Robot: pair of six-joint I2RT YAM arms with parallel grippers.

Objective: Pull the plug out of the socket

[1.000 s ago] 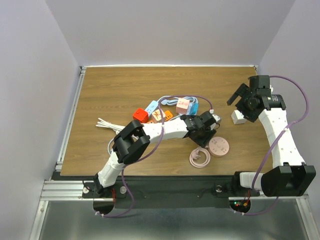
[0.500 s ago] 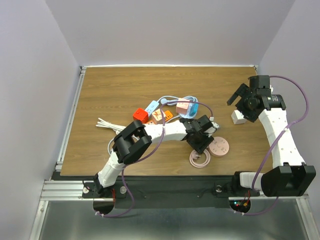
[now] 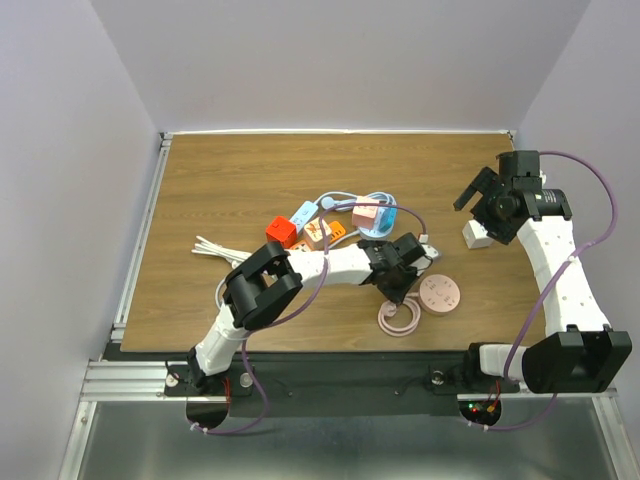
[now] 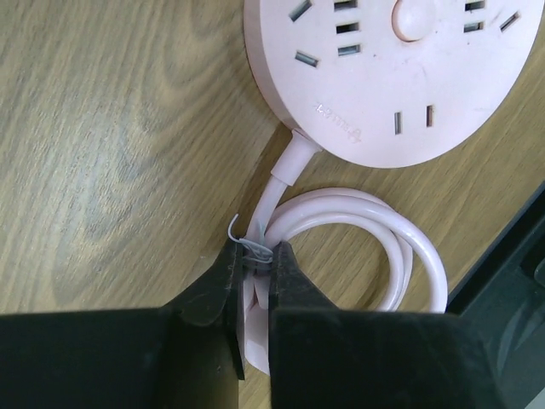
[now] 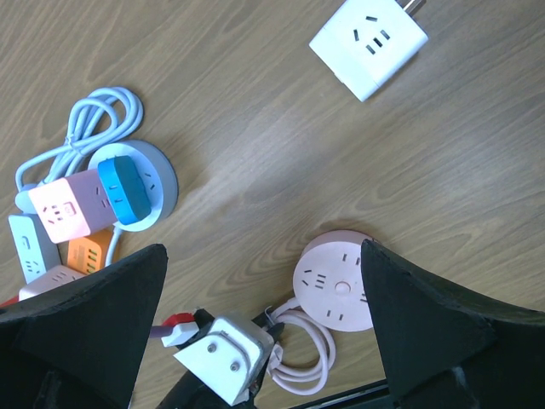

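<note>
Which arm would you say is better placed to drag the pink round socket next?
Left, I think. The left hand is shut on the pink cord just beside the pink round socket; the right hand hangs open over the white adapter, well apart.

In the top view, the round socket (image 3: 440, 295) lies right of centre, with its coiled cord (image 3: 398, 320) touching it at lower left. A cluster of sockets (image 3: 330, 222) sits at centre, and a cube socket (image 3: 477, 235) lies well apart near the right edge.
</note>
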